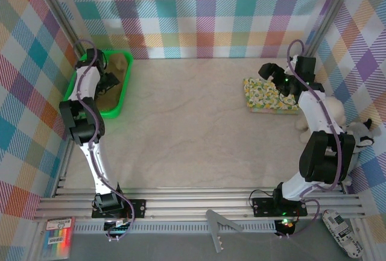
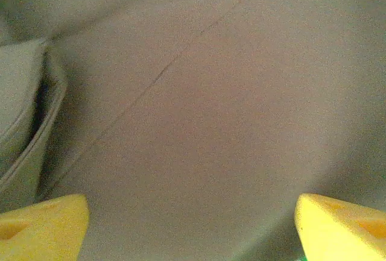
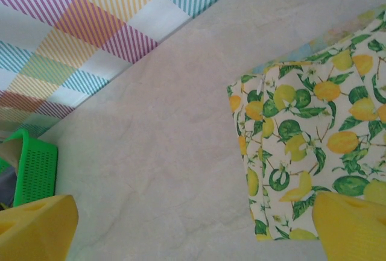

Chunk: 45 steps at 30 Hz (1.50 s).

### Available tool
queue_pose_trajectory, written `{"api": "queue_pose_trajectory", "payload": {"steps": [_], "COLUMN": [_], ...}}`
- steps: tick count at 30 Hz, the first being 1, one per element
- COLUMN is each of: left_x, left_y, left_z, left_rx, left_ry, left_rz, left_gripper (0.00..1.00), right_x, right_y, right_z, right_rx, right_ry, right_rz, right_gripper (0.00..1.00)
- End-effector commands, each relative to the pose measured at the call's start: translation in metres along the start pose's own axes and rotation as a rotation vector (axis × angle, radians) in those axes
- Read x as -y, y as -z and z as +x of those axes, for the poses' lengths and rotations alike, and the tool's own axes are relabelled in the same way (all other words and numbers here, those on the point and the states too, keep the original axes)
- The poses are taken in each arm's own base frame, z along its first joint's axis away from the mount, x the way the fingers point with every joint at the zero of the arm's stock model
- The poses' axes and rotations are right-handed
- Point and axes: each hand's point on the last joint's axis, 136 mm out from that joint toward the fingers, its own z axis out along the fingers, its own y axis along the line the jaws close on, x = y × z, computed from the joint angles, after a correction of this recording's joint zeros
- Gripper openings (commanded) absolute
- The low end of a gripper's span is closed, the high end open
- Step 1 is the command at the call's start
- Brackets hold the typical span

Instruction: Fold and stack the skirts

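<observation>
Table (image 1: pixel 193 128) centre lies open. Green basket (image 1: pixel 126 83) blocks far left. Folded floral skirt (image 1: pixel 265 95) and plush toys (image 1: pixel 338 113) crowd the right.

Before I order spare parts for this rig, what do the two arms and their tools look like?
Both match: the left arm and right arm have white links, black joint housings and a lavender cable looped alongside, on a black base plate. The left tool and right tool end in blunt yellow fingers.
</observation>
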Motion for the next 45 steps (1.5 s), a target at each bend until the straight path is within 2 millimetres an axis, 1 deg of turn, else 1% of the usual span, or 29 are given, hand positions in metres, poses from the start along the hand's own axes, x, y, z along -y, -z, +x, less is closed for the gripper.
{"api": "queue_pose_trajectory", "payload": {"steps": [1,2,3,5,6,7,11,13,15,16,17,19,20,23,25,26,28,29,31,33,35,36,37,38,40,41,42,43,45], "left_x": [0.009,0.011,0.014,0.017,0.019,0.02,0.026,0.032,0.037,0.04,0.043,0.054,0.06,0.09,0.118,0.129,0.159,0.171,0.197,0.22,0.241,0.25,0.259,0.268,0.281,0.285,0.286,0.287,0.285], "left_y": [-0.017,-0.024,-0.027,-0.022,-0.014,-0.003,0.049,0.081,0.11,0.129,0.141,0.175,0.188,0.227,0.249,0.258,0.272,0.272,0.26,0.235,0.205,0.195,0.186,0.18,0.18,0.181,0.181,0.182,0.18], "left_z": [0.015,0.018,0.019,0.019,0.015,0.008,-0.01,-0.016,-0.017,-0.017,-0.016,-0.01,-0.005,0.019,0.045,0.056,0.087,0.101,0.133,0.166,0.207,0.226,0.245,0.265,0.292,0.299,0.3,0.298,0.292], "left_rx": [-0.137,-0.154,-0.161,-0.15,-0.125,-0.089,0.014,0.056,0.092,0.116,0.128,0.163,0.173,0.182,0.17,0.168,0.156,0.145,0.098,0.003,-0.134,-0.19,-0.242,-0.289,-0.339,-0.333,-0.322,-0.306,-0.272], "left_ry": [0.007,0.014,0.018,0.033,0.035,0.036,0.011,-0.008,-0.022,-0.026,-0.032,-0.056,-0.075,-0.182,-0.289,-0.333,-0.437,-0.478,-0.55,-0.596,-0.625,-0.635,-0.647,-0.665,-0.703,-0.716,-0.718,-0.706,-0.684], "left_rz": [0.061,0.066,0.079,0.107,0.122,0.138,0.202,0.26,0.318,0.355,0.389,0.475,0.514,0.626,0.692,0.715,0.758,0.769,0.759,0.751,0.736,0.729,0.723,0.728,0.746,0.742,0.741,0.747,0.742], "left_gripper": [0.77,0.71,0.61,0.23,0.11,0.01,0.0,0.0,0.0,0.0,0.0,0.0,0.0,0.0,0.0,0.0,0.0,0.0,0.0,0.0,0.0,0.0,0.01,0.18,0.51,0.69,0.8,0.89,0.99], "right_x": [-0.013,-0.012,-0.011,-0.009,-0.007,-0.006,-0.002,0.005,0.012,0.01,0.008,0.013,0.016,0.015,0.017,0.017,0.012,0.011,0.011,0.01,0.008,0.007,0.003,-0.001,-0.007,-0.009,-0.011,-0.013,-0.015], "right_y": [0.021,0.025,0.029,0.037,0.041,0.045,0.056,0.059,0.062,0.063,0.063,0.063,0.063,0.062,0.061,0.06,0.056,0.054,0.052,0.051,0.049,0.049,0.048,0.047,0.046,0.043,0.041,0.038,0.031], "right_z": [-0.012,-0.012,-0.011,-0.01,-0.01,-0.008,-0.003,-0.001,0.003,0.005,0.007,0.01,0.01,0.012,0.014,0.014,0.015,0.015,0.014,0.015,0.019,0.021,0.025,0.029,0.037,0.043,0.048,0.054,0.065], "right_rx": [0.054,0.056,0.06,0.076,0.088,0.099,0.152,0.195,0.225,0.227,0.223,0.21,0.206,0.191,0.182,0.181,0.17,0.172,0.2,0.232,0.235,0.222,0.202,0.183,0.156,0.137,0.121,0.103,0.081], "right_ry": [0.044,0.053,0.062,0.071,0.072,0.074,0.062,0.035,-0.012,-0.011,-0.007,-0.041,-0.056,-0.094,-0.164,-0.183,-0.194,-0.202,-0.218,-0.193,-0.167,-0.152,-0.121,-0.088,-0.039,-0.021,-0.009,0.004,0.021], "right_rz": [-0.006,0.009,0.021,0.046,0.056,0.062,0.058,0.039,0.009,-0.031,-0.049,-0.02,-0.006,-0.012,-0.012,-0.018,-0.058,-0.069,-0.089,-0.117,-0.134,-0.138,-0.148,-0.152,-0.151,-0.148,-0.149,-0.146,-0.133], "right_gripper": [0.99,0.99,0.99,0.99,0.99,0.99,0.99,0.99,0.99,0.99,0.99,0.99,0.99,0.99,0.99,0.99,0.99,0.99,0.99,0.99,0.99,0.99,0.99,0.99,0.99,0.99,0.99,0.99,0.99]}}
